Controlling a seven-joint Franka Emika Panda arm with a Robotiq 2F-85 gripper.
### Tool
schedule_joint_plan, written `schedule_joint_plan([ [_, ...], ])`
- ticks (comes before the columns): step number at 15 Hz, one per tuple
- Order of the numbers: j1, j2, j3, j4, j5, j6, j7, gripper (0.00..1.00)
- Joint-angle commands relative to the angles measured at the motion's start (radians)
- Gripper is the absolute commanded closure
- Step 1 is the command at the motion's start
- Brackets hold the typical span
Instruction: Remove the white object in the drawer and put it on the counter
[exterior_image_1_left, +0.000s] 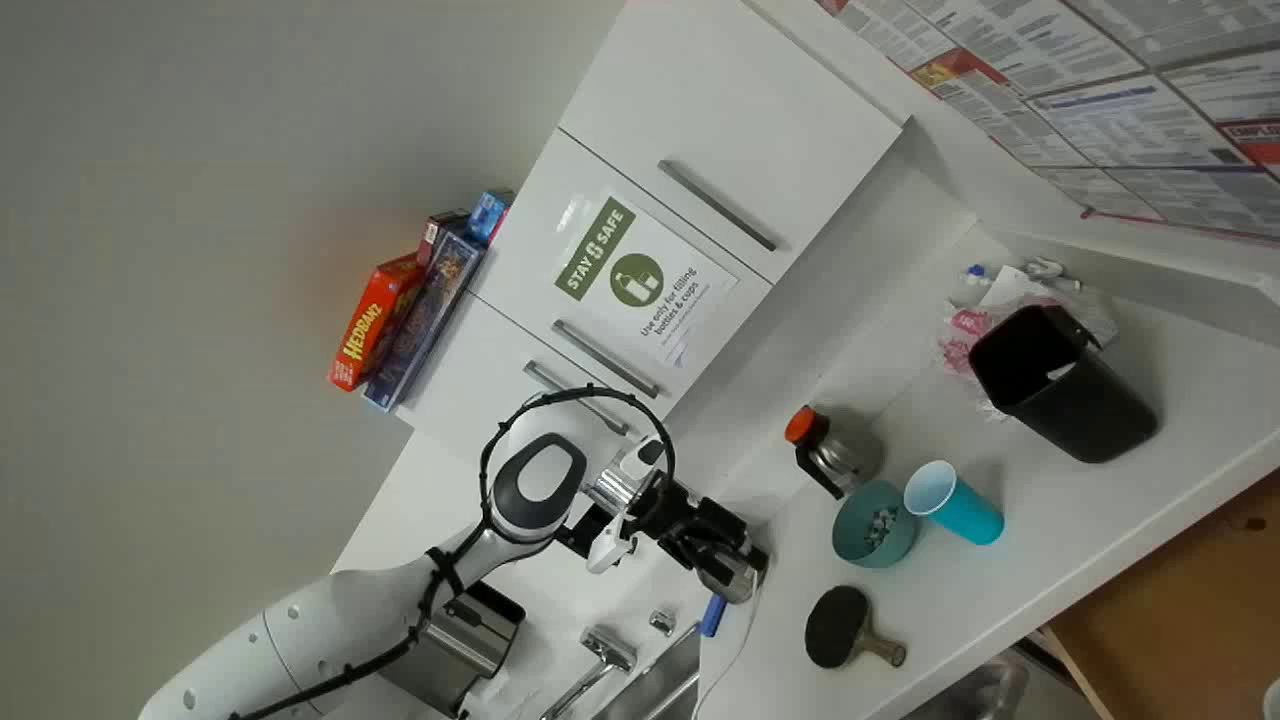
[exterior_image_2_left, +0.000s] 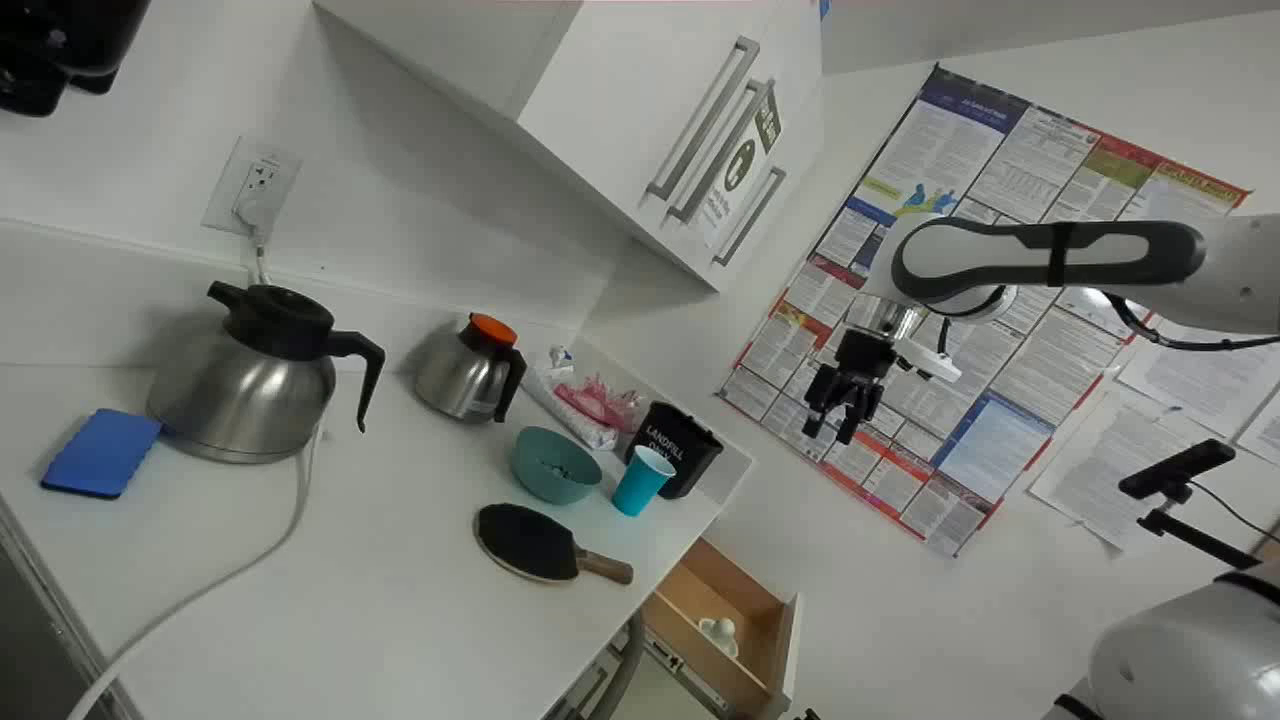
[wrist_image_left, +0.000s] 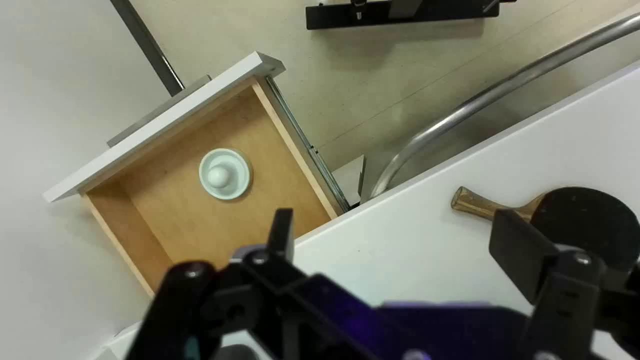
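The white object is a round dish with a ball-like knob in its middle (wrist_image_left: 218, 177). It sits on the wooden floor of the pulled-out drawer (wrist_image_left: 295, 150). In an exterior view the white object (exterior_image_2_left: 719, 632) shows inside the drawer (exterior_image_2_left: 788, 660); in an exterior view only a sliver of it (exterior_image_1_left: 1272, 700) shows at the frame corner. The white counter (wrist_image_left: 390, 250) borders the drawer. My gripper (wrist_image_left: 394, 220) is open and empty, above the counter edge and drawer area, apart from the white object. It shows in both exterior views, high above the counter (exterior_image_2_left: 829, 433) (exterior_image_1_left: 728, 558).
A black paddle (exterior_image_2_left: 525, 542) lies on the counter near its edge. A teal bowl (exterior_image_2_left: 556, 466), blue cup (exterior_image_2_left: 642, 482), black bin (exterior_image_2_left: 680, 450) and two metal carafes (exterior_image_2_left: 250, 390) stand behind it. A curved metal bar (wrist_image_left: 450, 120) runs beside the counter edge.
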Motion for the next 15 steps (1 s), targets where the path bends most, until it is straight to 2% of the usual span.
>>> schedule_joint_plan([
  [1,0.011,0.0,-0.01,0.002,-0.003,-0.002,0.003,0.0],
  [7,-0.002,0.02,-0.026,0.011,0.001,0.022,0.013,0.0],
  [11,-0.025,0.072,-0.106,0.01,0.019,0.077,-0.066,0.0],
  [15,-0.054,0.161,-0.197,-0.001,0.04,0.166,-0.216,0.0],
])
